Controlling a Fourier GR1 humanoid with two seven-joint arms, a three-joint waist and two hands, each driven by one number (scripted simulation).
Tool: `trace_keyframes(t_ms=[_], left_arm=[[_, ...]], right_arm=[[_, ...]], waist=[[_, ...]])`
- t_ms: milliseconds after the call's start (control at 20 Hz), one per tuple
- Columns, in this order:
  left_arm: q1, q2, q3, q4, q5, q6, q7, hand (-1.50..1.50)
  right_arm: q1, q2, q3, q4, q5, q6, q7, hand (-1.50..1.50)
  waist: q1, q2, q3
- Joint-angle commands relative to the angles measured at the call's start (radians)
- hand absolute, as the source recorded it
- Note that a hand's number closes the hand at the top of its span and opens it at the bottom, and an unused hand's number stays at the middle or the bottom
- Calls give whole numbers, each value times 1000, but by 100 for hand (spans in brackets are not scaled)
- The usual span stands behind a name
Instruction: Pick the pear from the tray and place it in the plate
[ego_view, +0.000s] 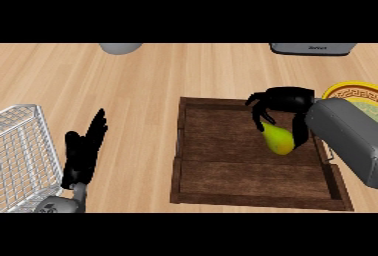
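The yellow-green pear (278, 140) stands tilted over the dark wooden tray (221, 175), near its right side. The yellow patterned plate (347, 91) sits just beyond the tray's right far corner.

Grey rounded forearms; each robot hand (284, 100) glossy black.

Tray (221, 170) dark rough wood; counter (148, 85) pale smooth wood; basket (22, 150) metal wire.

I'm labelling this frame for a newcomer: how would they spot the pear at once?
Find the dark wooden tray right of centre on the counter. At its upper right, the right hand curls its fingers round the pear, the only yellow-green thing in the tray.
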Motion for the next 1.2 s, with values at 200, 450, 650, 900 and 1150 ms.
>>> trace_keyframes(t_ms=[200,450,650,900,1150], left_arm=[[34,-6,15,-11,2,15,12,0],[65,20,42,-14,5,23,25,0],[108,32,43,-30,5,16,18,0],[112,9,65,12,15,26,-24,0],[96,41,63,-61,12,5,31,0]], right_arm=[[2,-4,-204,175,-98,-207,296,150],[29,-59,-303,240,-124,-508,577,150],[2,-62,-372,139,-162,-657,705,150],[34,-147,-411,25,-142,-861,809,150],[120,-211,-399,-161,-110,-905,1051,150]], waist=[[-48,1,11],[-102,-26,8],[-100,-31,8],[-131,-30,6],[-96,-19,9]])
